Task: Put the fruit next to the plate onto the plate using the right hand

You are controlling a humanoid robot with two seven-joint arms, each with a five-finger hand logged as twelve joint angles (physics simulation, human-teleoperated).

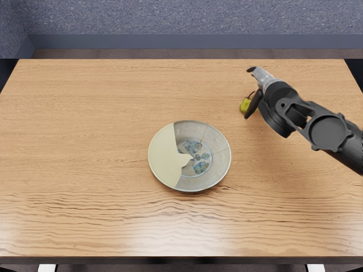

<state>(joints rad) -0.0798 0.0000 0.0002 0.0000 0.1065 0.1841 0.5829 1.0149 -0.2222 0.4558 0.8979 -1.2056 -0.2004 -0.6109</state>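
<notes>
Right hand (pixel 259 90) is set against the fruit (pixel 245 105), up and to the right of the plate (pixel 189 156), well apart. Hand is open; fingers can be seen apart.

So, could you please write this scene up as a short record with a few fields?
surface: wooden table
plate: near the table's middle, no fruit on it
fruit: small, yellow-green, right of and beyond the plate, apart from it
right hand: at the fruit; open, not grasping it
left hand: not in view
task state: not yet done
</notes>
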